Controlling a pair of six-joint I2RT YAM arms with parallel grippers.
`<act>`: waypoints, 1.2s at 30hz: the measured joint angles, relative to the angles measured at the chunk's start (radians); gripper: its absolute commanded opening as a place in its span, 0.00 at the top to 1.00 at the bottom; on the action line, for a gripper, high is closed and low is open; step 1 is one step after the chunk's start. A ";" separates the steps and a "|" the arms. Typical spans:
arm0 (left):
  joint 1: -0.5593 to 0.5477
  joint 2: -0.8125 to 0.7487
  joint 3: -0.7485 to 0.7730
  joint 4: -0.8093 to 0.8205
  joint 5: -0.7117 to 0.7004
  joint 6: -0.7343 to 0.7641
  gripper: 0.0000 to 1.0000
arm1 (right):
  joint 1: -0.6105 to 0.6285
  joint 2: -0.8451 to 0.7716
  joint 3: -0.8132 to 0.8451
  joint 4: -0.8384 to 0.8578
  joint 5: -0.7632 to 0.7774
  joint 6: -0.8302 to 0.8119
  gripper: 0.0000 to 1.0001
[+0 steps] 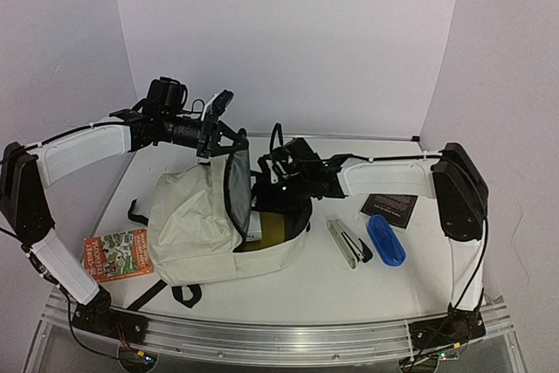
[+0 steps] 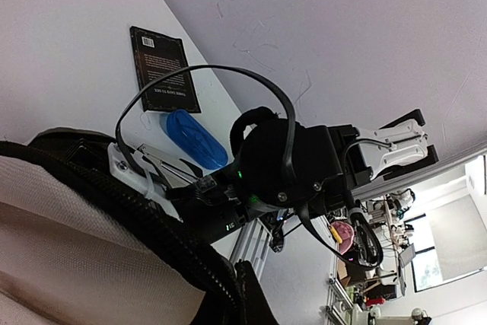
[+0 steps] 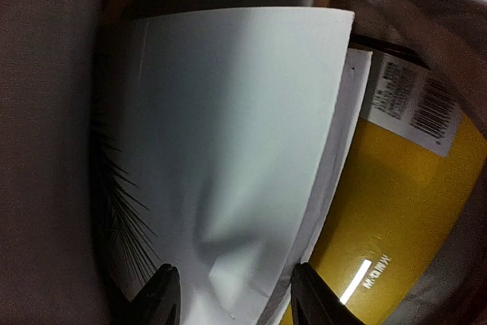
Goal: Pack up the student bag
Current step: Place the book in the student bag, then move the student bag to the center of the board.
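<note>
**Top external**
bag (image 1: 196, 220): lies centre-left on the tabletop (image 1: 349, 290), mouth facing right, its grey-lined flap (image 1: 236, 183) standing upright.
left claw (image 1: 208, 144): together, clamped on the top edge of the flap, above the bag.
right claw (image 1: 269, 183): reaches from the right into the bag's mouth; the tips are hidden in this view.
yellow book (image 1: 278, 229): inside the bag, showing at the mouth.
picture book (image 1: 118, 253): lower left, flat, just beside the bag.
black book (image 1: 390, 209): flat, right of the bag.
blue case (image 1: 385, 239): just below the black book in the frame.
pale bars (image 1: 342, 242): between the bag and the blue case.

**Left wrist**
bag (image 2: 68, 241): cream cloth and a black zipper edge fill the lower left.
right arm (image 2: 281, 161): its black wrist sits mid-frame, pointing down-left behind the zipper edge.
black book (image 2: 162, 68): upper left, with the blue case (image 2: 194, 138) just below it.
left claw: its own fingers cannot be made out here.

**Right wrist**
right claw (image 3: 236, 294): fingers (image 3: 161, 298) apart at the bottom edge, one on each side of the white booklet's near end; I cannot tell whether they press on it.
white booklet (image 3: 236, 135): fills the centre, creased near the fingers, lying over the yellow book.
yellow book (image 3: 396, 211): right side, barcode label at the upper right.
bag (image 3: 46, 150): dark lining along the left.
</note>
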 measured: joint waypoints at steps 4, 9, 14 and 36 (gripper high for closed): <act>0.000 0.024 0.001 0.008 0.017 -0.001 1.00 | 0.004 0.047 0.039 0.054 -0.039 0.007 0.54; 0.000 0.028 0.001 0.008 0.018 0.000 1.00 | 0.005 0.075 0.059 0.084 -0.051 0.007 0.49; 0.017 0.022 -0.007 -0.001 -0.006 0.001 1.00 | 0.006 0.069 0.056 0.092 -0.015 -0.007 0.31; 0.205 -0.183 -0.419 -0.264 -0.484 -0.056 1.00 | -0.440 -0.458 -0.348 -0.146 0.280 -0.058 0.03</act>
